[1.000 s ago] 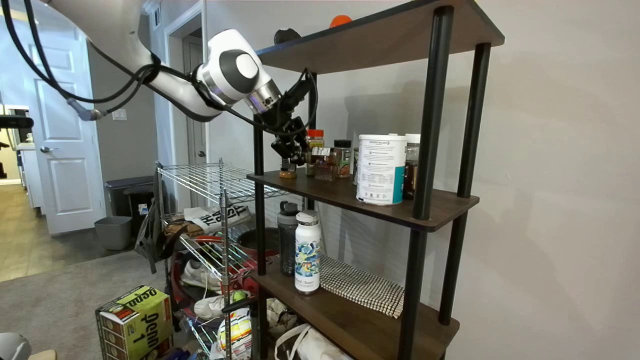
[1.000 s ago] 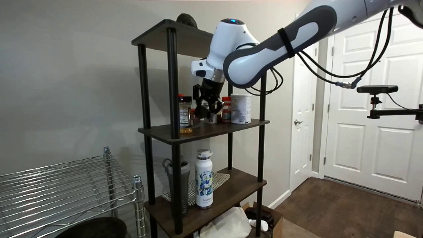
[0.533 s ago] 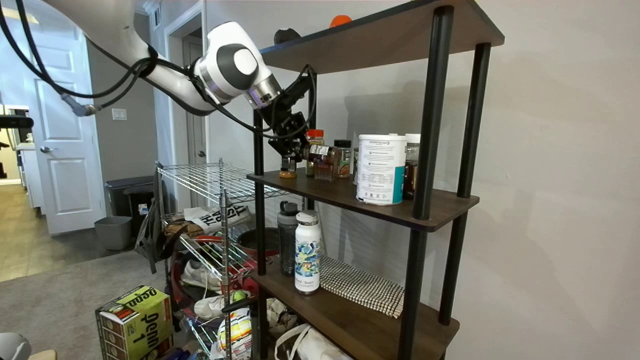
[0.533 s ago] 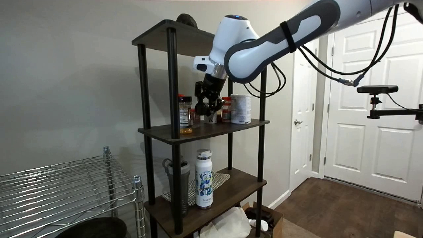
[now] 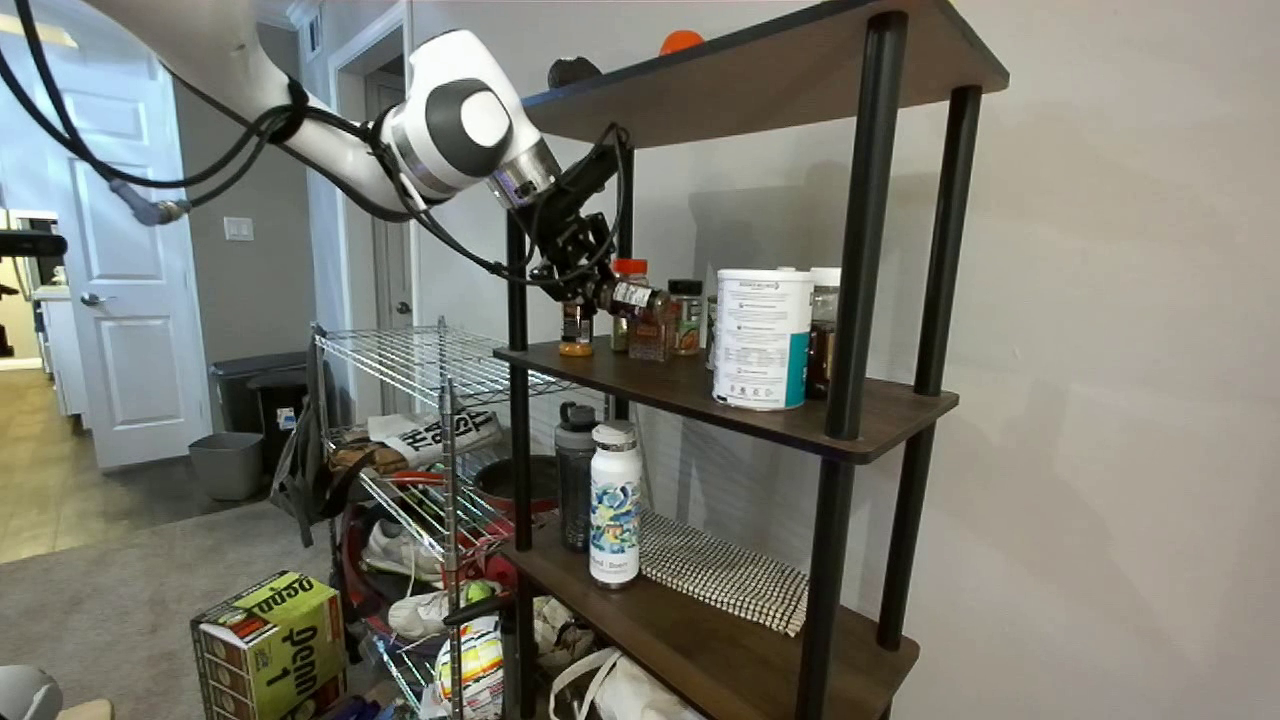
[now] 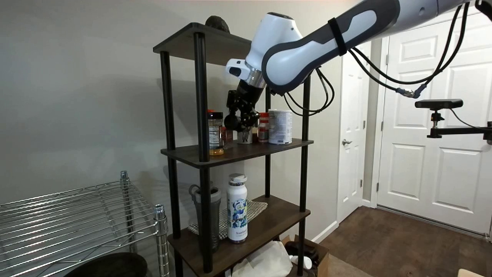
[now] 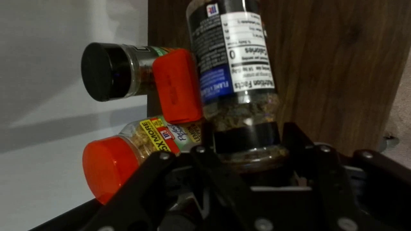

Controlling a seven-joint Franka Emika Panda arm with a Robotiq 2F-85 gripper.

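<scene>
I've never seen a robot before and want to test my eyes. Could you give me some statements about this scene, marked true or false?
1. The hand grips a spice jar. True.
2. The spice jar is held upright. False: it is tipped well over.
3. A white canister stands on the second shelf from the top. True.
4. The hand is over the top shelf. False: it is over the second shelf.
5. A white bottle with a colourful pattern stands upright. True.
6. The white bottle and the white canister share a shelf. False: the white bottle is one shelf lower.
</scene>
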